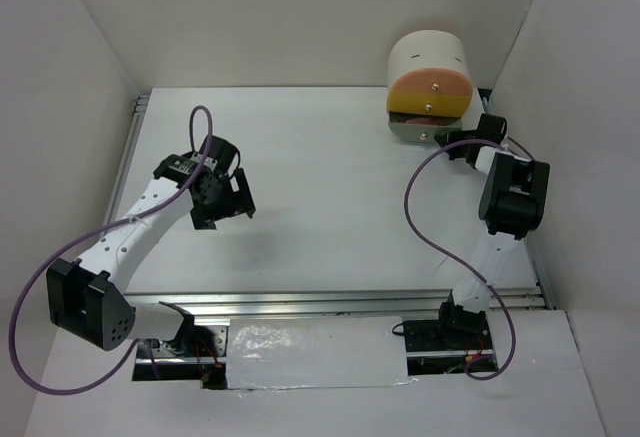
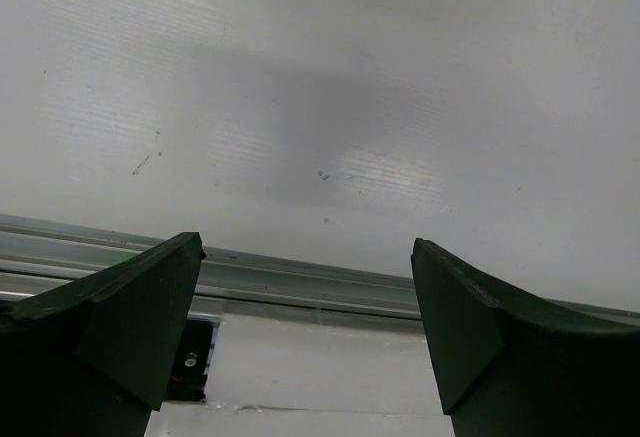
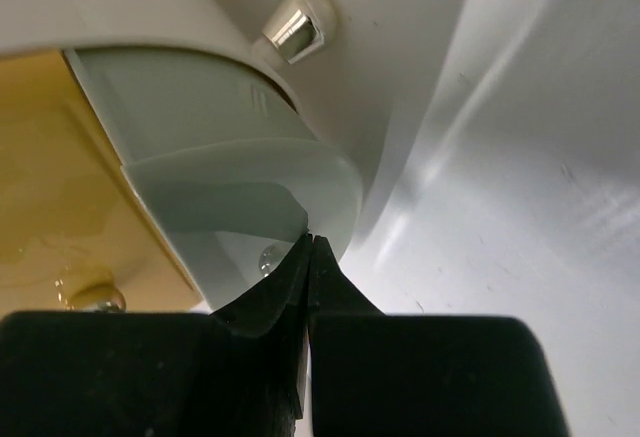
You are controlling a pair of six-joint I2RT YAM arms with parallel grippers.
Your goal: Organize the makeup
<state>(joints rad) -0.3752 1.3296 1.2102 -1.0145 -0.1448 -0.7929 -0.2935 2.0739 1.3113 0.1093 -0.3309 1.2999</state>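
Drawer unit (image 1: pixel 430 57): standing at one o'clock, lowest drawer (image 1: pixel 408 129) jutting out, contents partly visible.
Right gripper (image 3: pixel 310 245): clenching empty at that drawer's front.
Left gripper (image 2: pixel 307 249): hanging released.

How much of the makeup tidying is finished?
It looks nearly done. No makeup shows on the table, so it is probably inside the drawer unit. Right now the shut right gripper is at the front edge of the grey-green bottom drawer, which sticks out a bit. Still left: likely closing that drawer. The left gripper is open and empty.
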